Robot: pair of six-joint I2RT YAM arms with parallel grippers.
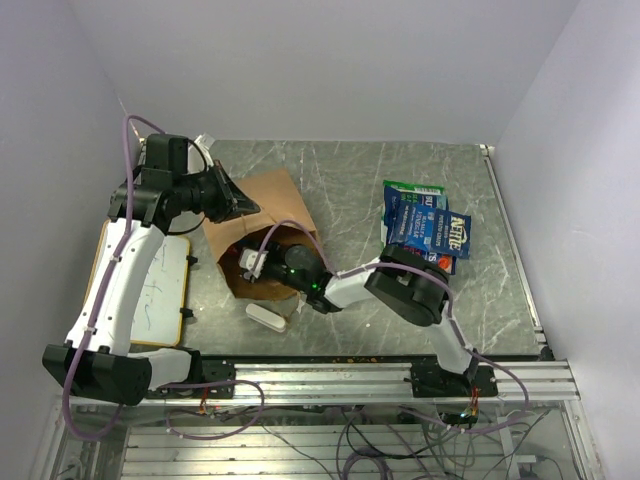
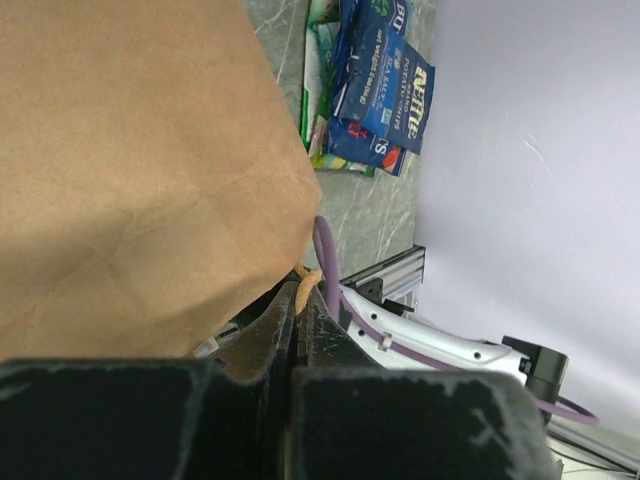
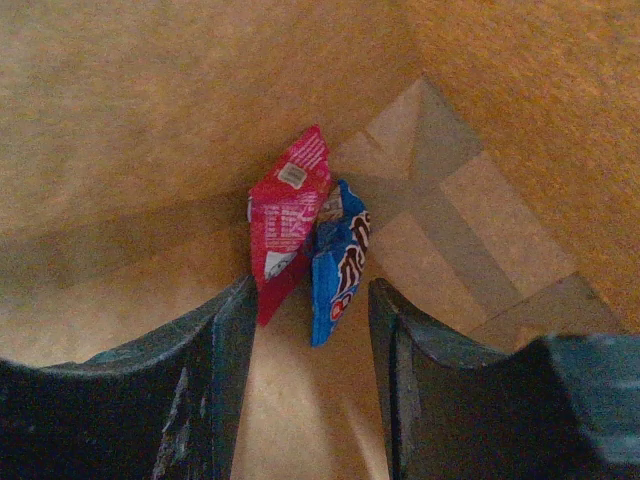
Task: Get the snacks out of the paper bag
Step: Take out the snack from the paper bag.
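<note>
Operator: State the function of the left gripper (image 1: 236,200).

Technician: Its jaws are pressed together on the rim of the tall brown kraft paper bag (image 1: 275,195), which lies on its side on the grey marbled table (image 1: 340,190). This grip appears meant to steady the bag and hold the mouth open for the other arm.

Operator: And the right gripper (image 3: 312,310)?

Technician: It is deep inside the bag, fingers apart, framing a red foil packet (image 3: 285,225) and a blue foil packet (image 3: 338,262) at the base fold. Neither packet is gripped yet. Blue and green foil packets (image 1: 425,225) lie stacked on the table, well apart from the bag.
</note>
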